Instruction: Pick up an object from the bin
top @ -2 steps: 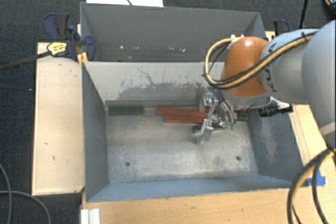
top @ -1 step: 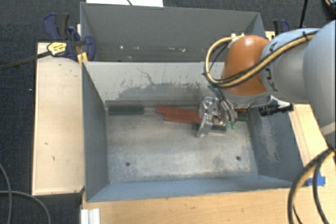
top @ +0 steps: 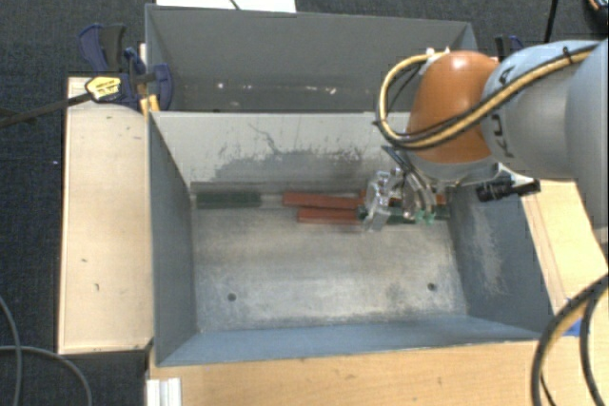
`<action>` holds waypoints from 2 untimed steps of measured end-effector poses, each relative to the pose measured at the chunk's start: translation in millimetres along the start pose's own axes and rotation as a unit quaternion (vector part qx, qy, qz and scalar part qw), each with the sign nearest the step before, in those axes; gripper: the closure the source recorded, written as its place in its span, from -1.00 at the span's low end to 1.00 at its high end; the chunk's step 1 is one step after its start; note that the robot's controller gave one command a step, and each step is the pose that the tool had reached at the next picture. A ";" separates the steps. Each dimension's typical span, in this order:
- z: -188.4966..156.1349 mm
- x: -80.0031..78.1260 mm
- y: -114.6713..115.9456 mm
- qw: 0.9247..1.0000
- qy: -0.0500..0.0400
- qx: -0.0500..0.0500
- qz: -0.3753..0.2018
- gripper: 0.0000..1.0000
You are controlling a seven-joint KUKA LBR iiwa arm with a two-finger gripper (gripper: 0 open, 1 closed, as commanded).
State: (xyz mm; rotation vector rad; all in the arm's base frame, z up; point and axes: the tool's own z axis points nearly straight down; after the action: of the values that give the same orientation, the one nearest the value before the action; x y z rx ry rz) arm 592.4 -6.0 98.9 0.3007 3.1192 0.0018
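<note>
Two reddish-brown bars (top: 319, 201) lie side by side on the floor of the bin (top: 171, 233), along its far wall, with a dark green bar (top: 226, 199) to their left. We see the gripper (top: 383, 209) at their right ends; whether it is spread or pinching we cannot tell. We judge the bars stiff, light and smooth, best taken across the narrow width.

Reddish-brown bars (top: 319, 200) and green bars (top: 226, 198), all inside one grey metal bin (top: 171, 233).
</note>
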 end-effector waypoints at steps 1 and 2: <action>-39.5 -2.1 0.4 1.000 0.000 0.000 -0.001 1.00; -55.9 -3.7 0.6 1.000 0.000 0.000 -0.003 1.00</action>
State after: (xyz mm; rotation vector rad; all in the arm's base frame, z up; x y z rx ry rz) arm 595.7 -6.1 154.9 0.2918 3.1209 0.0016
